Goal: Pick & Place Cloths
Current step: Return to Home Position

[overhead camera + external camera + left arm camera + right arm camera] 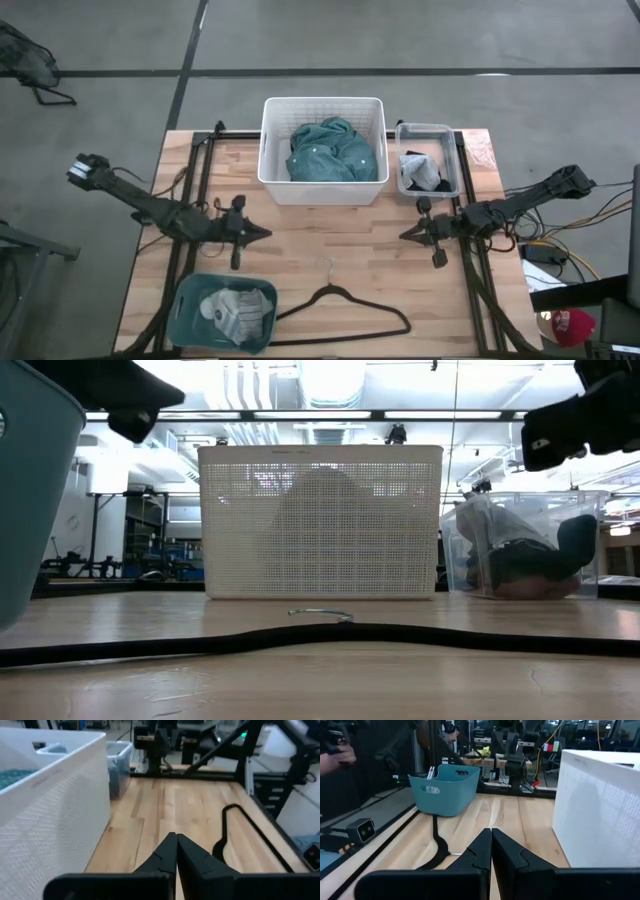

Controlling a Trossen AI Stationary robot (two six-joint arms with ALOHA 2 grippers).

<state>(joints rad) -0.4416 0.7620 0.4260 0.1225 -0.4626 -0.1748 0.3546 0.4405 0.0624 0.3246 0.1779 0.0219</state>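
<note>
A teal shirt [330,150] lies bunched in the white mesh basket [268,140] at the table's far middle. Black and grey-white pieces [420,170] sit in the clear bin [452,135] to its right. A grey-white cloth [240,312] lies in the teal tub [185,310] at the near left. My left gripper [265,235] is shut with nothing in it; it hovers left of centre, pointing level toward the right. My right gripper [404,236] is shut and bare too, right of centre, and it faces the left one.
A thin black hanger [345,300] lies flat on the wood near the front edge, between the tub and the right arm. Bare wood [335,225] separates the two grippers. A person's hand [335,750] shows beyond the table's left side.
</note>
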